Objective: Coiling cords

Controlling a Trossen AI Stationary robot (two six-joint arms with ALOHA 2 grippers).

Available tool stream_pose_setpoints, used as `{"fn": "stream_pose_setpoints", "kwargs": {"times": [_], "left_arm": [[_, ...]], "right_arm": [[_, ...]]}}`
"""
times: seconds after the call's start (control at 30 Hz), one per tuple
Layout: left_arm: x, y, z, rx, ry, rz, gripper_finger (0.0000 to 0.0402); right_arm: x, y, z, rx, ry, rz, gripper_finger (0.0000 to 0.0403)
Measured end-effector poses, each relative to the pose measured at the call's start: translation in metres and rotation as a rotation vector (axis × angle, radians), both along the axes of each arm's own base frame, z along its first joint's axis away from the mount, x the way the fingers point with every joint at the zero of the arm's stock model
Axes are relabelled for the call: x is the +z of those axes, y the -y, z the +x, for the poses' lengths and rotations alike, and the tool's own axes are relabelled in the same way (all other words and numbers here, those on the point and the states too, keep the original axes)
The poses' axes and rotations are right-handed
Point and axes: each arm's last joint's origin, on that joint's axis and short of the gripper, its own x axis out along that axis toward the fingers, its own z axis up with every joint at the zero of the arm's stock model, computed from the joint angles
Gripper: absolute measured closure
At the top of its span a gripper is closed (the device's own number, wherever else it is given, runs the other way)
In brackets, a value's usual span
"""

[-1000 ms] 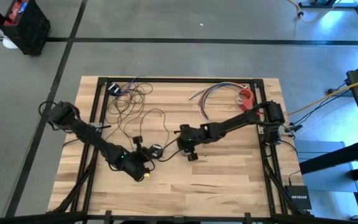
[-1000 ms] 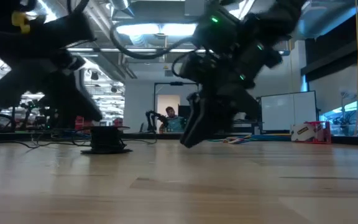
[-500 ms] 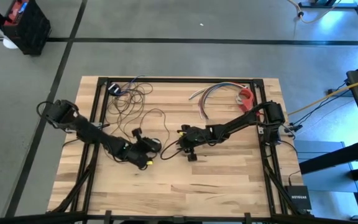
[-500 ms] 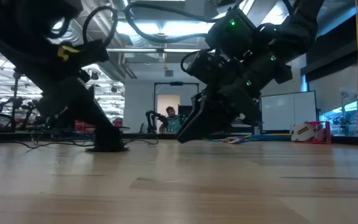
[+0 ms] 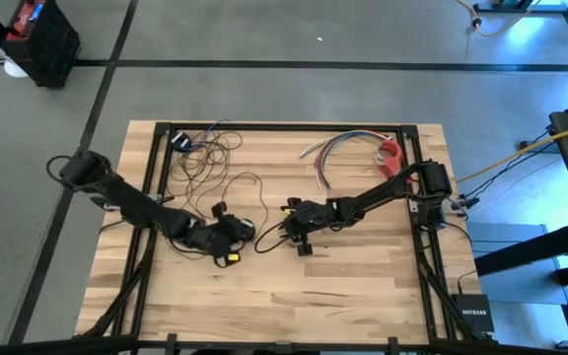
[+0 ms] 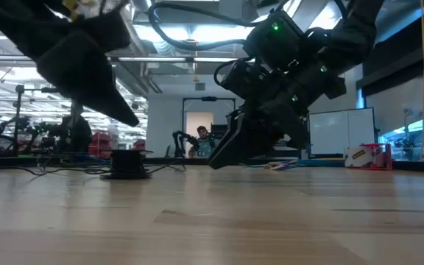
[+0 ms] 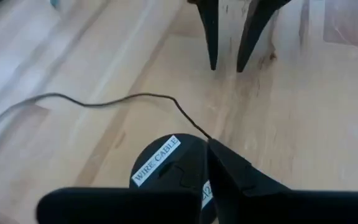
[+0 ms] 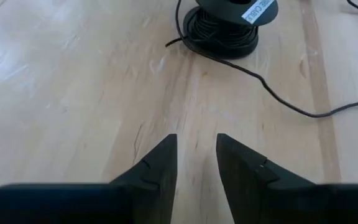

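The left pincer [image 5: 233, 234] is raised over the middle of the worktop [image 5: 363, 286] with its tips pressed together, right above the small black spool [image 7: 173, 171] that ends the cords [image 5: 215, 168]; its wrist view shows one dark finger overlapping the spool's labelled top, though it hangs clear of the spool. At that height it cannot steady the spool so wire can be laid around it. The right pincer [image 5: 286, 219] hangs just across from it, nearly facing it, its fingers [image 8: 157, 168] spread a little with nothing between them and bare wood beneath; it looks poised to pick up the loose strand that runs off the spool. From its wrist view the spool [image 8: 229, 22] already carries several turns of wire around its waist, with a free tail trailing away over the wood. Most of the wire lies in wide untidy loops toward the far left corner, so the coiling seems barely begun. A bundle of coloured wires [image 5: 338, 148] lies well apart at the far right. No tray or box stands on the worktop; the spool is the only holder.
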Motion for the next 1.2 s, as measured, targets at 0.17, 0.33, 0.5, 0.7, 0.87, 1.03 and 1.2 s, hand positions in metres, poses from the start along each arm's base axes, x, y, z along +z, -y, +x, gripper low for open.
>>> {"fn": "stream_pose_setpoints", "kwargs": {"times": [0.17, 0.33, 0.5, 0.7, 0.87, 1.03, 1.2], "left_arm": [[0.005, -0.007, 0.004, -0.044, 0.003, -0.107, 0.032], [0.002, -0.016, 0.008, -0.072, -0.043, -0.187, 0.0227], [0.008, -0.017, 0.014, -0.109, -0.098, -0.158, 0.0188], [0.004, -0.014, 0.025, -0.092, -0.275, -0.109, 0.0197], [-0.004, -0.015, 0.032, -0.074, -0.36, -0.085, 0.0203], [-0.011, -0.016, 0.035, -0.079, -0.386, -0.067, 0.0204], [-0.012, -0.018, 0.036, -0.079, -0.392, -0.062, 0.0208]], "right_arm": [[0.0, 0.0, 0.0, -0.004, -0.004, 0.006, 0.0288], [-0.001, 0.0, 0.0, -0.001, -0.009, 0.0, 0.0288], [-0.001, 0.0, -0.001, 0.0, -0.011, -0.001, 0.0288], [-0.003, 0.0, -0.003, 0.001, -0.042, -0.003, 0.0288], [-0.004, 0.0, -0.003, 0.001, -0.05, -0.004, 0.0288], [-0.004, -0.001, -0.003, 0.018, -0.057, 0.016, 0.0288], [-0.004, -0.001, -0.004, 0.025, -0.058, 0.02, 0.0288]]}}
